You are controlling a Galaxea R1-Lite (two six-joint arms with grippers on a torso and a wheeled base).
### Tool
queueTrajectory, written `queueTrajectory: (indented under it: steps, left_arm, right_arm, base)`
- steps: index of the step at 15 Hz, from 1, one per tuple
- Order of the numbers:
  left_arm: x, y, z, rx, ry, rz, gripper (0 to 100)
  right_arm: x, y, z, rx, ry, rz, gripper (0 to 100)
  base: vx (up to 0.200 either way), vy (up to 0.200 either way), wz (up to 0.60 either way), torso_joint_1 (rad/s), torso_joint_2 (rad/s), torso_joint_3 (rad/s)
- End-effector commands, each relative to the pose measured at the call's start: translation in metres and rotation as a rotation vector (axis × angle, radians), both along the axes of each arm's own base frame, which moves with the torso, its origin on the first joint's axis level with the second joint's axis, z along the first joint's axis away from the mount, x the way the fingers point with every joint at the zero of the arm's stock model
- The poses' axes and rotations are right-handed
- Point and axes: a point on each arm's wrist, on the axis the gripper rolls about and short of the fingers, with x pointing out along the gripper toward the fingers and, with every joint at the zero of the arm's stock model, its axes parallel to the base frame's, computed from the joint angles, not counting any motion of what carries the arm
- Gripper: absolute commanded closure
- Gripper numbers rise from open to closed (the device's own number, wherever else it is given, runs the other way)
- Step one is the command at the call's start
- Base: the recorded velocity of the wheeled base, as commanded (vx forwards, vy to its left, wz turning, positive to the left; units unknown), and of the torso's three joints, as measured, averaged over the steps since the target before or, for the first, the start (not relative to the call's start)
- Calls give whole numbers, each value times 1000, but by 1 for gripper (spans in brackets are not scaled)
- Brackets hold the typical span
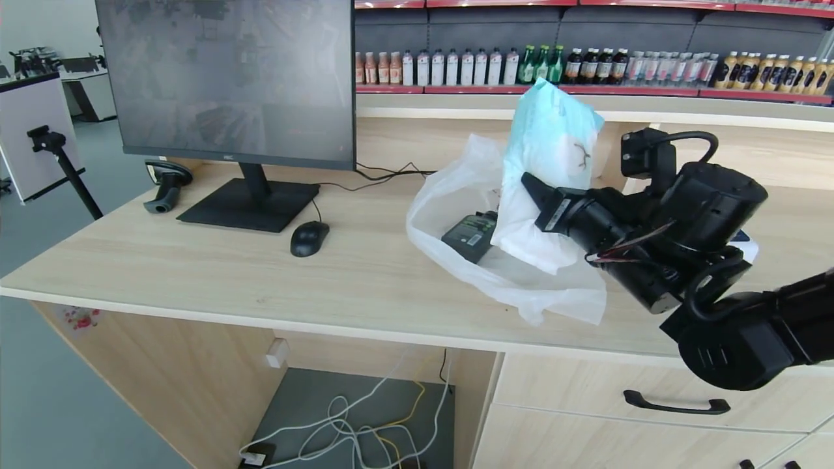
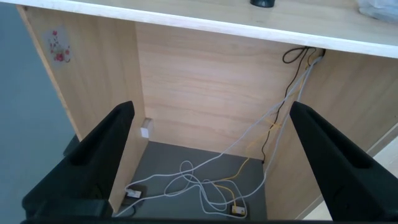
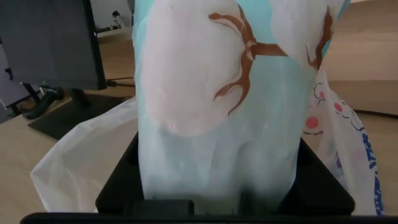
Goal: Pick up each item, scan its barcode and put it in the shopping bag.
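So the right gripper (image 1: 531, 185) is clamped on a soft pale-teal and white package (image 1: 550, 143). It stands upright between the fingers (image 3: 121, 177), with most of it poking up above them. The package has a brown twig-like drawing on the front, and I can't make out any text on it. Right under the gripper and just ahead of it is the shopping bag (image 1: 443, 195), a thin white plastic one slumped open on the tabletop (image 1: 260, 273). The package's lower end is down inside the bag's mouth. Also in the bag, just below the gripper tip, is a dark flat box (image 1: 470, 234) with a green label and a small white sticker, and the print is too small to read. The bag's side has pink and blue print (image 3: 348, 137) that's too crumpled to read. Further off on the gripper's left side are a mouse (image 1: 309, 238), a dark monitor (image 1: 228, 78) and a handheld scanner (image 1: 166, 185). Way beyond it all is a shelf of bottles (image 1: 586, 65). The left gripper (image 2: 211, 109) is out in front of the tabletop edge with its fingers spread wide and nothing between them, and loose cables (image 2: 199, 183) lie on the floor past it.
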Motion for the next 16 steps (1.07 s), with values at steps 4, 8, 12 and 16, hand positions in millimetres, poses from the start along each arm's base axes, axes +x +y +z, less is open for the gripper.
queueTrajectory:
  steps: [4,8,12,16]
  left_arm:
    - [0,0,0,6,-1,0,0]
    - [0,0,0,6,-1,0,0]
    - [0,0,0,6,-1,0,0]
    - [0,0,0,7,-1,0,0]
  right_arm:
    - [3,12,21,67,304,12,100]
    - [1,10,10,85,430,-1,100]
    - [0,9,-5,98,486,-11,100]
    - [5,2,-35,79,575,-55,100]
  base:
    - [0,0,0,0,0,0]
    - [0,0,0,0,0,0]
    - [0,0,0,0,0,0]
    - [0,0,0,0,0,0]
